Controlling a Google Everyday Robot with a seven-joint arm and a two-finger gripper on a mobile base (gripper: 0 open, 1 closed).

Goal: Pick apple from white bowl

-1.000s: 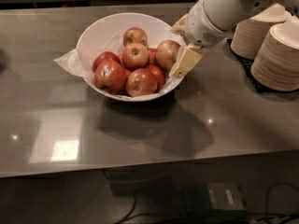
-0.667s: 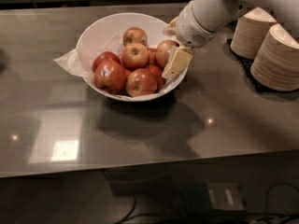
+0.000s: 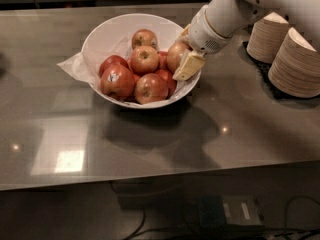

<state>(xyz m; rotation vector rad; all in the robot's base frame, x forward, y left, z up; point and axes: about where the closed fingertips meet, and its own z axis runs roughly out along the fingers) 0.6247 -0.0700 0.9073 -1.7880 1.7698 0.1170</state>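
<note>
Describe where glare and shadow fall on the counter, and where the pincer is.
Camera view: a bright square of glare sits front-left on the grey counter; the white bowl throws a dark shadow toward the front edge; the pincer is at the bowl's right rim, beside the pale apple.

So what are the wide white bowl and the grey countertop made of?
Wide white bowl: probably glazed ceramic, smooth and glossy; could be plastic. Grey countertop: polished stone or metal, mirroring lights. The gripper sits at the bowl's right rim.
</note>
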